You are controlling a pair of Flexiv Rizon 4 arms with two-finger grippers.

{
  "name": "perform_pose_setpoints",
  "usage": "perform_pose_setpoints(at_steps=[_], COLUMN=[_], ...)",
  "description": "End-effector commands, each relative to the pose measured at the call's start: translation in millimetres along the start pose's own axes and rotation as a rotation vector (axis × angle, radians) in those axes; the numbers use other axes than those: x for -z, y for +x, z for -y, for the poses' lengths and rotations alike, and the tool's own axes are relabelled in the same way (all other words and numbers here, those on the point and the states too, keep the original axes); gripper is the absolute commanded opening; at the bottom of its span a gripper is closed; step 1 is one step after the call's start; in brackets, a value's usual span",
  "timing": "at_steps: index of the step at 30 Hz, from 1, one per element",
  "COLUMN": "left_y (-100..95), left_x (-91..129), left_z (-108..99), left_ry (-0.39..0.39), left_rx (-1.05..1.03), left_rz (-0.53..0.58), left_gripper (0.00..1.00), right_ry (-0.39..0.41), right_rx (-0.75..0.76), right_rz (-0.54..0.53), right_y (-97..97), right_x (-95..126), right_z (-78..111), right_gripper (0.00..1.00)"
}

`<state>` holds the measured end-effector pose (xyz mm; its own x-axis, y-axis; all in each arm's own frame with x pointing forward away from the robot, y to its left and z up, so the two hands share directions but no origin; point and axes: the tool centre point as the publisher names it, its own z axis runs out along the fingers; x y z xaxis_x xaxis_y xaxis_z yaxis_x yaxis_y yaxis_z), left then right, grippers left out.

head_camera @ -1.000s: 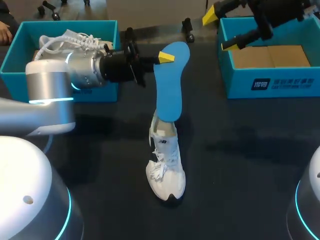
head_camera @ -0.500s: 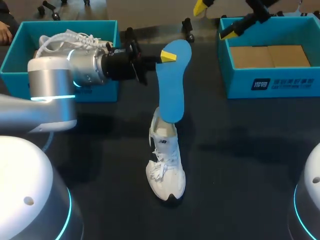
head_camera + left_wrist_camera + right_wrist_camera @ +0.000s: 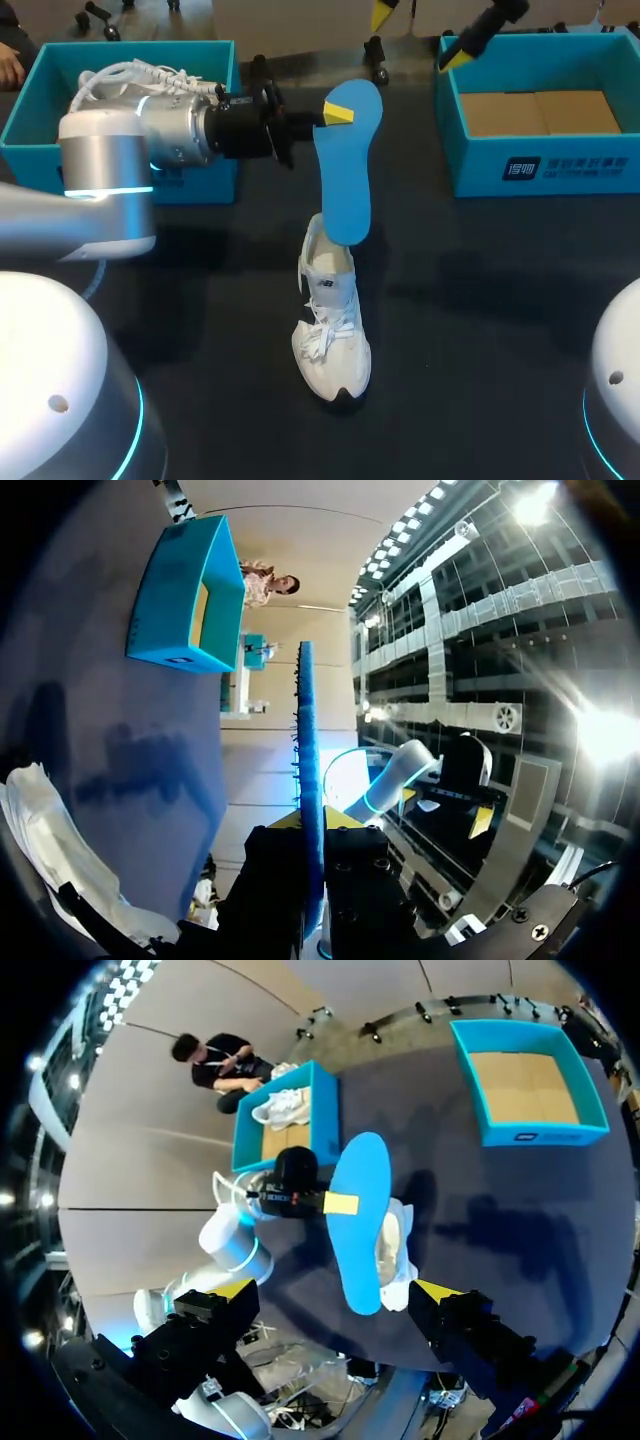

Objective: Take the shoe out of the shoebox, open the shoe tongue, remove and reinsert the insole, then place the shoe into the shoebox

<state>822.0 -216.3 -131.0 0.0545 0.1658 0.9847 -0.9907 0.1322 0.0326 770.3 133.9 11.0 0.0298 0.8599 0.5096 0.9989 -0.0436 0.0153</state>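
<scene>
Our left gripper (image 3: pixel 335 113) squeezes the blue insole (image 3: pixel 345 170), its low end at the shoe (image 3: pixel 332 330) mouth, so we move it straight and slow, while our right gripper (image 3: pixel 417 37) waits with fingers wide apart.

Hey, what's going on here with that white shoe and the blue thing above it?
The left tool is shut on the upper end of a blue insole, holding it upright over the white shoe, which stands on the table. The insole's lower end is at the shoe's opening; whether it is fully out is unclear. The right tool hangs open, holding nothing, by the right box. A second shoe sits in the left box.
</scene>
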Motion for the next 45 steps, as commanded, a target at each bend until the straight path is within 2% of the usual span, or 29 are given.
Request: perform_pose_setpoints(at_steps=[1,29,31,34,38,40,42,45], left_y=[0.8,0.8,0.8,0.8,0.8,0.8,0.8,0.8], left_x=[0.1,0.1,0.1,0.1,0.1,0.1,0.1,0.1], left_z=[-1.1,-1.1,-1.1,-1.1,-1.1,-1.1,-1.1,-1.1], left_ry=[0.002,0.002,0.002,0.002,0.002,0.002,0.002,0.002], left_rx=[0.001,0.001,0.001,0.001,0.001,0.001,0.001,0.001], left_rz=[0.003,0.003,0.003,0.003,0.003,0.003,0.003,0.003], left_gripper=[0.0,0.0,0.0,0.0,0.0,0.0,0.0,0.0], right_ry=[0.005,0.005,-0.009,-0.069,-0.138,-0.153,-0.116,-0.133], right_rx=[-0.001,-0.001,-0.003,0.011,0.022,0.017,-0.002,-0.006], right_rz=[0.111,0.111,0.185,0.224,0.296,0.312,0.355,0.346], right_y=[4.4,4.4,2.5,2.2,12.0,16.5,20.0,24.4], right_x=[0.5,0.5,-2.2,-6.5,-15.1,-21.9,-29.2,-35.8], right_z=[-2.8,-2.8,-5.7,-5.7,-4.9,-6.1,-9.2,-11.7], right_gripper=[1.0,1.0,1.0,1.0,1.0,1.0,1.0,1.0])
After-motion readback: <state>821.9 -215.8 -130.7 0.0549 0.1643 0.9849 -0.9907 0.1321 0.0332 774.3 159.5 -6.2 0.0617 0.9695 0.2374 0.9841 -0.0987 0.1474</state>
